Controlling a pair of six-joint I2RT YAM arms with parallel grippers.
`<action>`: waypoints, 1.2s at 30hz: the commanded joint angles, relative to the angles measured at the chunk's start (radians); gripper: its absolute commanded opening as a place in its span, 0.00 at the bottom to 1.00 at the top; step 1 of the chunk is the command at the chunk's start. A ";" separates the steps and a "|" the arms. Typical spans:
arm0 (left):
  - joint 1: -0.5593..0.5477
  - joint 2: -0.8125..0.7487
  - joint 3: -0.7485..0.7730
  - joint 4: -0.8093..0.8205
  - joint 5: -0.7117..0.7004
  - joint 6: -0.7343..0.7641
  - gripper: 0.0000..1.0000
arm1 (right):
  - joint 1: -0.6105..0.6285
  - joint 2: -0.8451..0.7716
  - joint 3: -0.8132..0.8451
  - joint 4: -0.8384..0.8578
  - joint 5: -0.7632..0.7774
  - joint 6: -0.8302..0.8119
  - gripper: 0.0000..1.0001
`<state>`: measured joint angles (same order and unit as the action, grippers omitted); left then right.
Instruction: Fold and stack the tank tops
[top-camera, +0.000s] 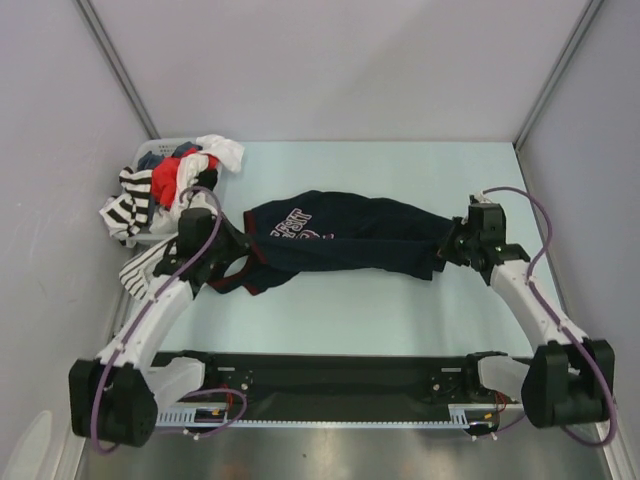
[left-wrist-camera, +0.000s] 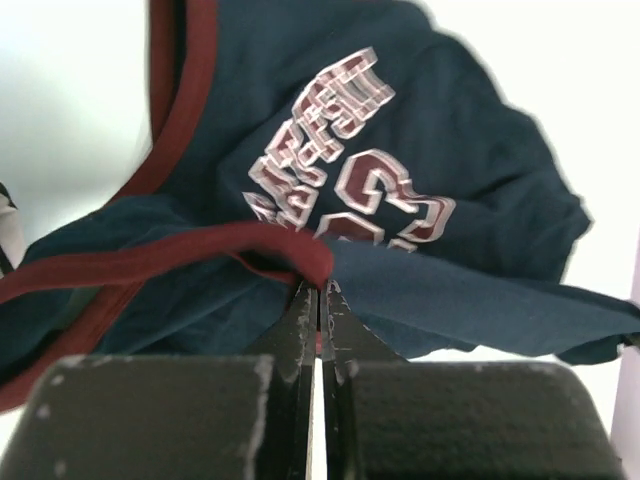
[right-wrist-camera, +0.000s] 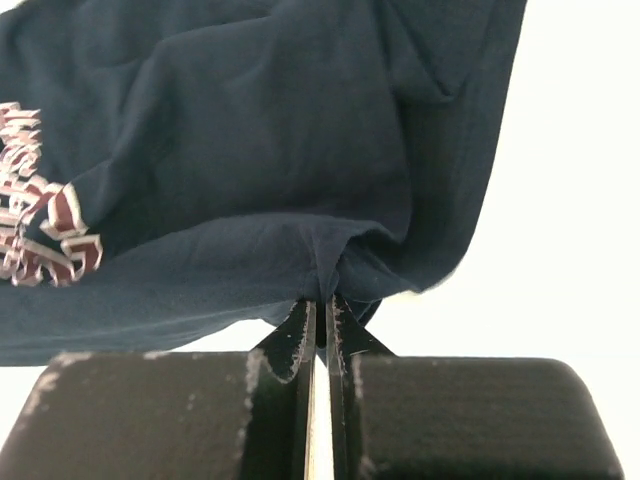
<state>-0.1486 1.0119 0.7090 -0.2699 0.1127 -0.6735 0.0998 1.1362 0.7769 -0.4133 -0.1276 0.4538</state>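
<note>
The dark navy jersey (top-camera: 340, 240) with maroon trim and a "23" hangs stretched across the middle of the table between both grippers. My left gripper (top-camera: 232, 258) is shut on its maroon strap (left-wrist-camera: 290, 250) at the jersey's left end. My right gripper (top-camera: 448, 250) is shut on the navy hem (right-wrist-camera: 330, 270) at its right end. The number print shows in the left wrist view (left-wrist-camera: 370, 190). A white top with dark stripes (top-camera: 130, 200) lies in the heap at the far left.
A white basket (top-camera: 150, 152) at the far left holds a heap of clothes, among them a red piece (top-camera: 175, 180) and a white piece (top-camera: 222, 150). A striped cloth (top-camera: 140, 268) spills onto the table beside my left arm. Grey walls stand on three sides.
</note>
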 joint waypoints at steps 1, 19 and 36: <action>-0.002 0.130 0.079 0.118 0.027 -0.003 0.00 | -0.052 0.113 0.111 0.142 -0.026 0.028 0.00; -0.006 0.490 0.297 0.207 0.097 0.081 0.75 | -0.092 0.406 0.188 0.314 -0.158 0.010 0.64; -0.071 0.318 0.099 0.224 0.010 0.111 0.77 | -0.092 0.318 0.013 0.341 -0.089 0.025 0.42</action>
<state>-0.2184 1.3777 0.8257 -0.0837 0.1616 -0.5900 0.0097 1.4666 0.7883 -0.1253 -0.2466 0.4782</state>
